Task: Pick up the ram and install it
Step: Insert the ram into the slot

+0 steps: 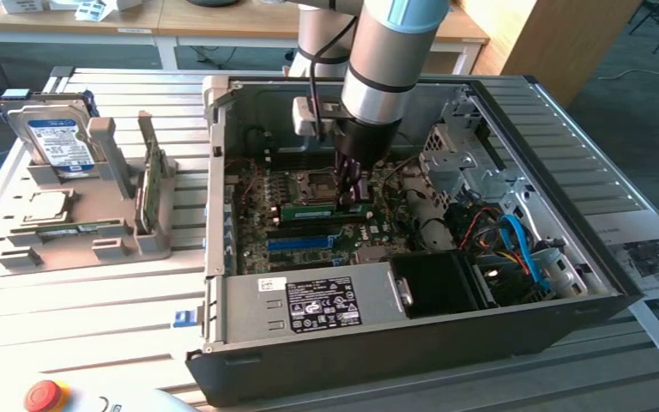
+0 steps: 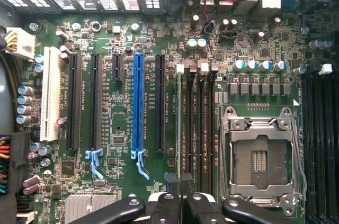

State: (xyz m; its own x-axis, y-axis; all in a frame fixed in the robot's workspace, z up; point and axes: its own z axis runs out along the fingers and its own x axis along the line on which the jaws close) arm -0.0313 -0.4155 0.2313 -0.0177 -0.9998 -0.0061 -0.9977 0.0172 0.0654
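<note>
The ram (image 1: 306, 209) is a thin green stick lying low on the motherboard inside the open computer case (image 1: 582, 257), beside the CPU socket (image 1: 316, 182). My gripper (image 1: 353, 199) reaches down into the case and is shut on the ram near one end. In the wrist view the ram (image 2: 178, 123) shows edge-on as a thin line along the first of several black memory slots (image 2: 195, 128), running away from my gripper (image 2: 180, 184). The black fingers (image 2: 170, 181) stand close together on either side of it. I cannot tell whether the stick is fully seated.
A grey rack (image 1: 135, 245) on the exterior view's left holds a hard drive (image 1: 61, 142), a processor (image 1: 38, 206) and an upright card (image 1: 152, 176). Inside the case are the power supply (image 1: 318, 305), drive cage (image 1: 467, 154), blue cables (image 1: 515, 236) and a blue slot strip (image 2: 139, 102).
</note>
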